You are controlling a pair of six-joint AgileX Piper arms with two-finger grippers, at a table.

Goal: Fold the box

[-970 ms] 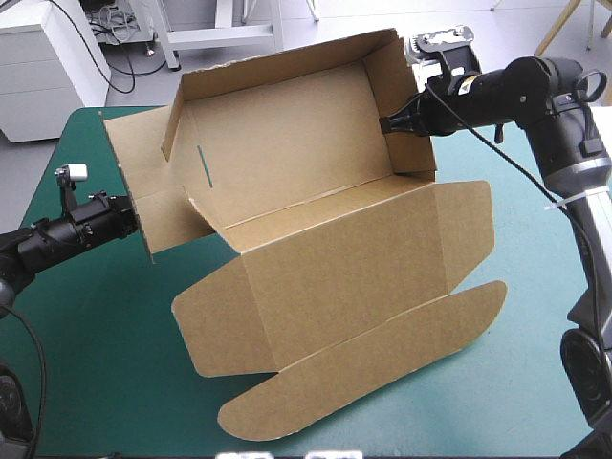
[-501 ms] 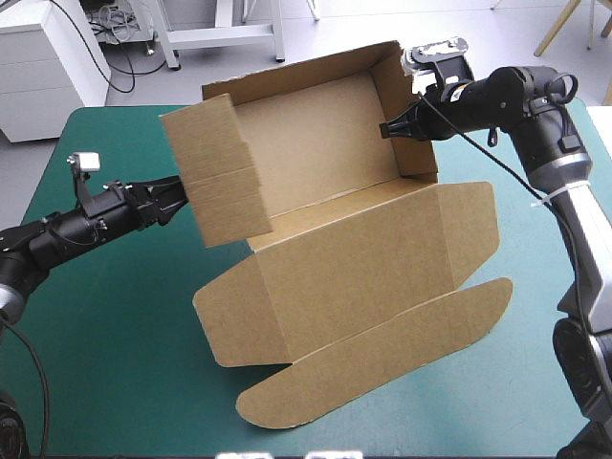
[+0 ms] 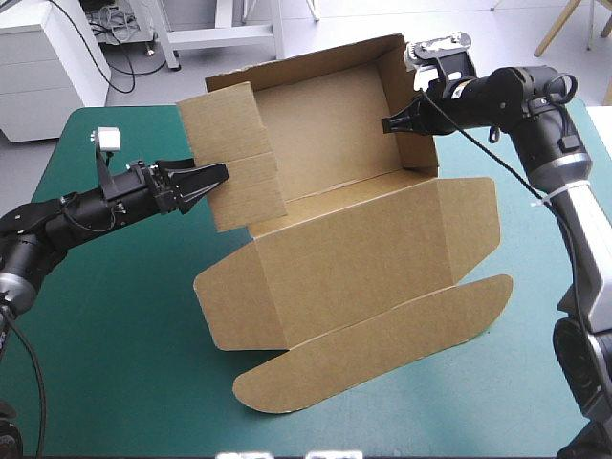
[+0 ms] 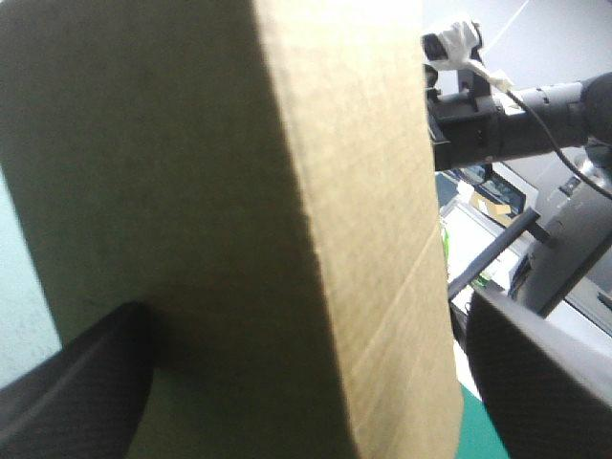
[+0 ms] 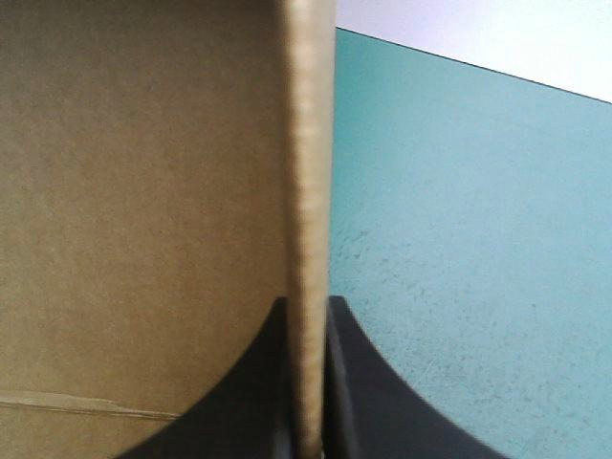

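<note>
Right pincer (image 3: 386, 125) clamps the box (image 3: 363, 258) wall at upper right; the released left pincer (image 3: 218, 178), overpushing, could buckle the left wall.

I see the box (image 3: 354, 268) as matt brown board, faintly ribbed, its cut edge rough and fibrous. The cover (image 3: 105, 373) looks matt teal-green, finely grained. The fingers (image 4: 545, 382) are matt black, finely dimpled.

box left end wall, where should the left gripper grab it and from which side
Probably its free outer edge, mid-length, coming from the table's left. The left end wall is raised with that edge unattached, the open left gripper straddles it, and the right gripper pinches the opposite wall.
</note>
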